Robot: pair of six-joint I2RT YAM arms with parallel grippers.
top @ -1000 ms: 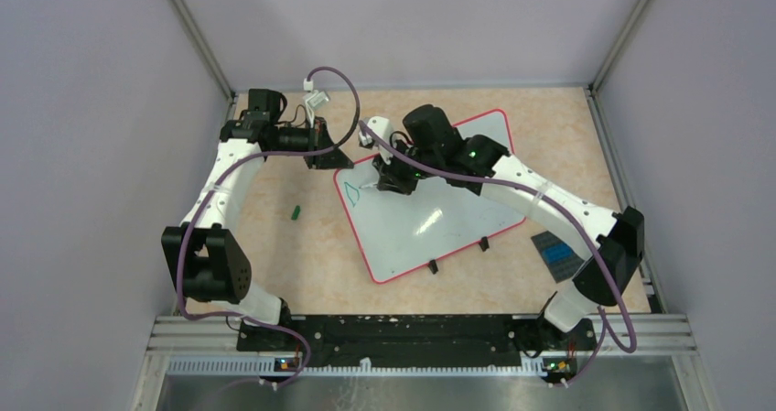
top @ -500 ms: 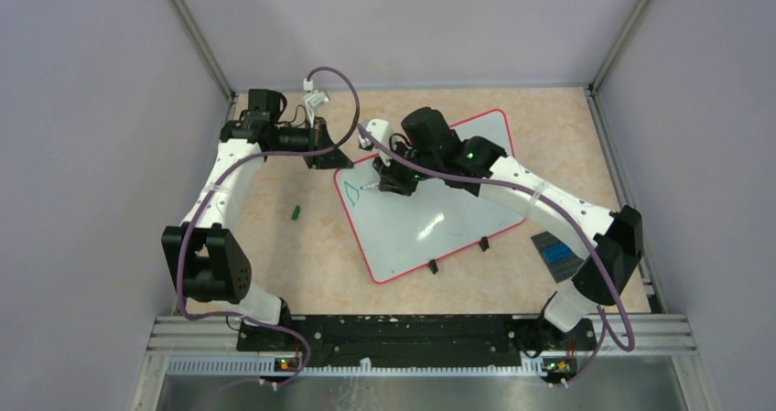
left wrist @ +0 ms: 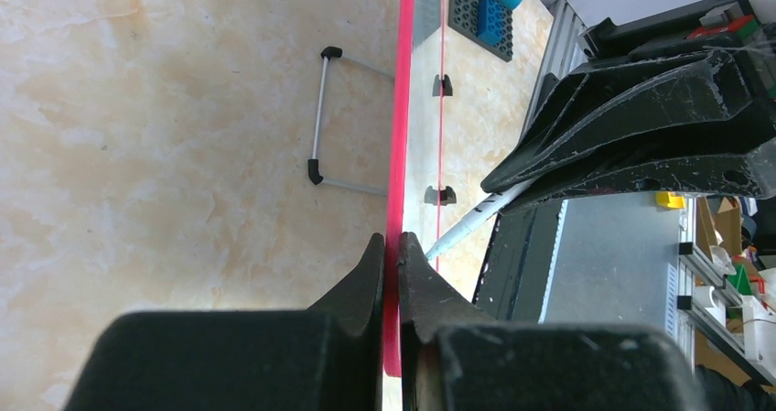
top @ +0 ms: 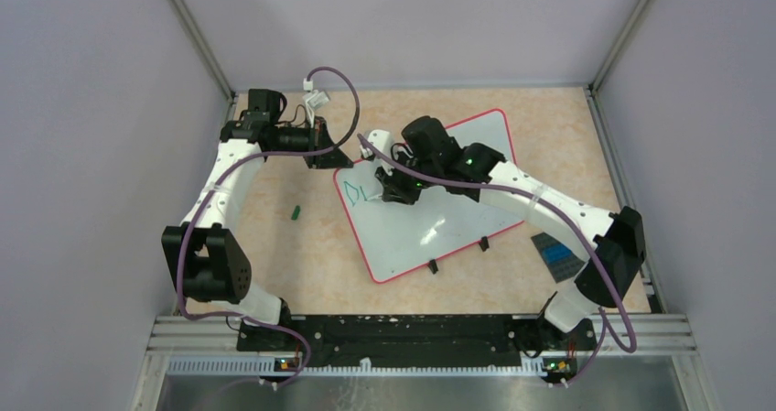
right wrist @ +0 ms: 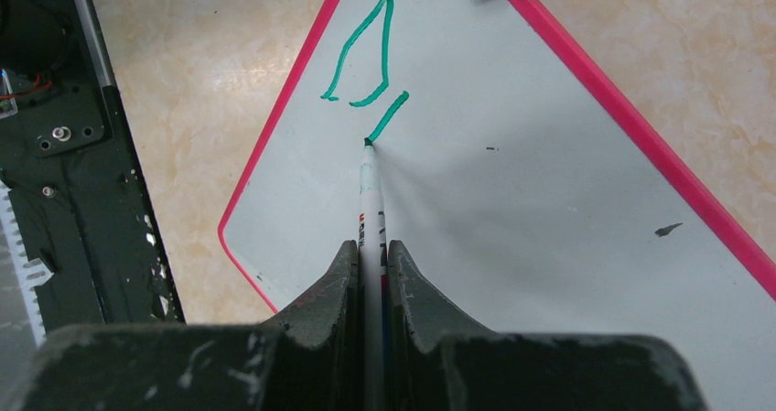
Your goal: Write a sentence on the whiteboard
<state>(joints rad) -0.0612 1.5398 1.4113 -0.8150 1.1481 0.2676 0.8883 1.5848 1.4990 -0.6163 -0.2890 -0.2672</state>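
Note:
The whiteboard [top: 448, 217] lies slanted on the table, white with a thin red rim. My left gripper [top: 331, 155] is shut on the rim at the board's far left corner; the left wrist view shows the red rim [left wrist: 399, 155] edge-on between the jaws. My right gripper [top: 389, 188] is over the board's left part, shut on a white marker [right wrist: 370, 191]. The marker tip touches the board [right wrist: 512, 182] at the lower end of a short green stroke [right wrist: 389, 116], next to a green triangle-like shape [right wrist: 366, 59].
A small green object [top: 296, 213] lies on the table left of the board. A dark grey studded plate [top: 556, 251] with blue bricks sits at the right. Two black feet [top: 432, 266] stick out of the board's near rim. A wire stand [left wrist: 320, 118] shows under the board.
My right gripper has shifted a little lower with the marker. A new short green stroke now stands beside the first green shape. The left gripper has not moved.

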